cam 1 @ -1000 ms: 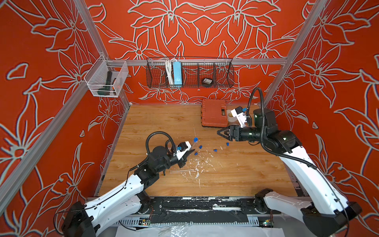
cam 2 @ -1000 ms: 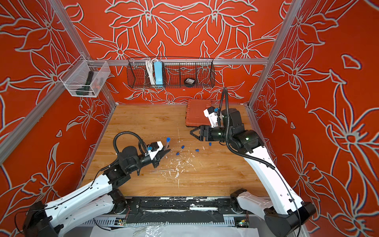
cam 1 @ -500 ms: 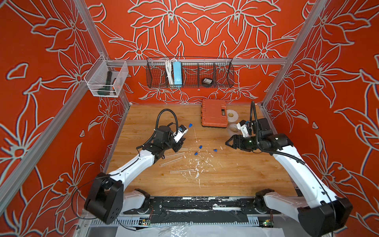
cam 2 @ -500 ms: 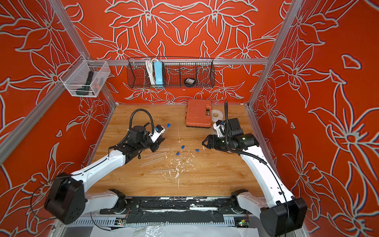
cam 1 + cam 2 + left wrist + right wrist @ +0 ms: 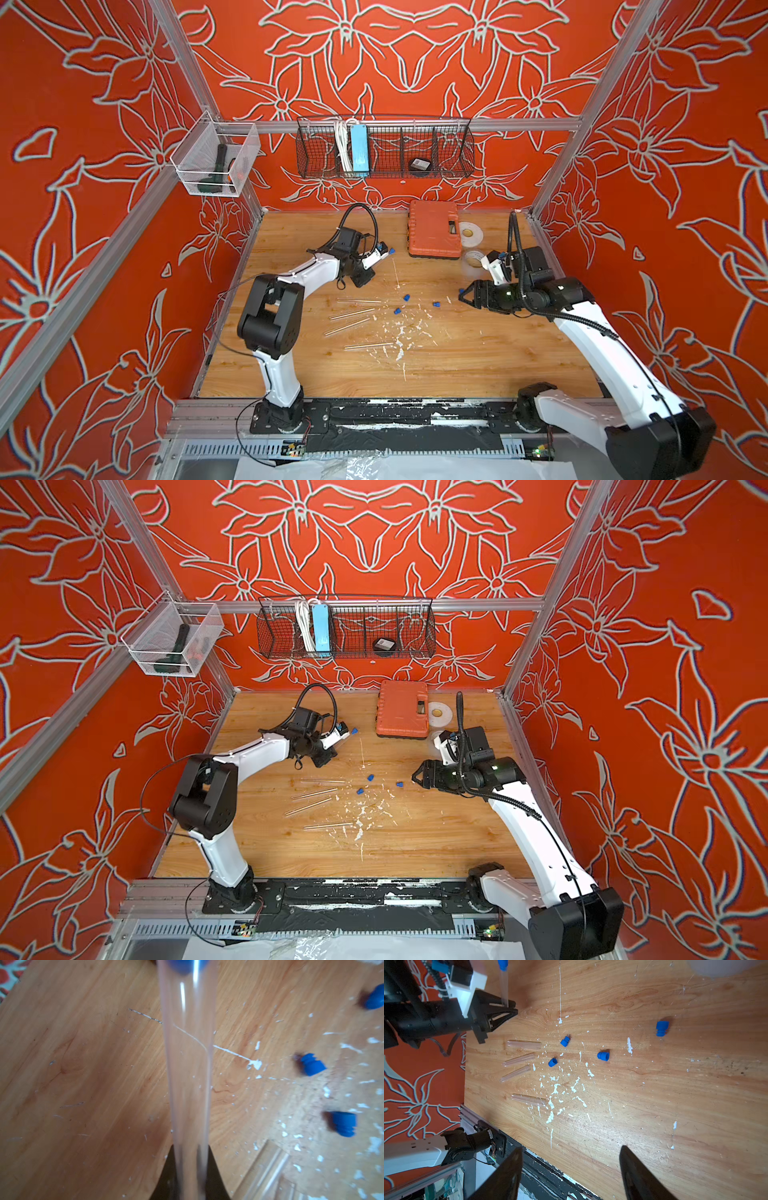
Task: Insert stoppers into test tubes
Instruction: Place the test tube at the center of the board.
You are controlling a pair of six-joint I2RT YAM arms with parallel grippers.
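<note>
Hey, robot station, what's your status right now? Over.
Left jaws shut on a test tube, blue stopper at its end. Right jaws open, empty. Four tubes, four loose stoppers on the table. Nothing blocking.

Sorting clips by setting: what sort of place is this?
Probably a robot data-collection cell, not a lab: red floral walls enclose a wooden tabletop, with two arms mounted at its front.

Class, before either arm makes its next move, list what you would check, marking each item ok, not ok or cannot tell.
1. Left gripper shut on slim clear test tube: ok.
2. Small blue stopper fully seated in that tube's end: cannot tell.
3. Right gripper open, empty: ok.
4. Four loose blue stoppers lie apart on wooden table: ok.
5. Every tube stoppered: not ok; four bare tubes lie flat.
</note>
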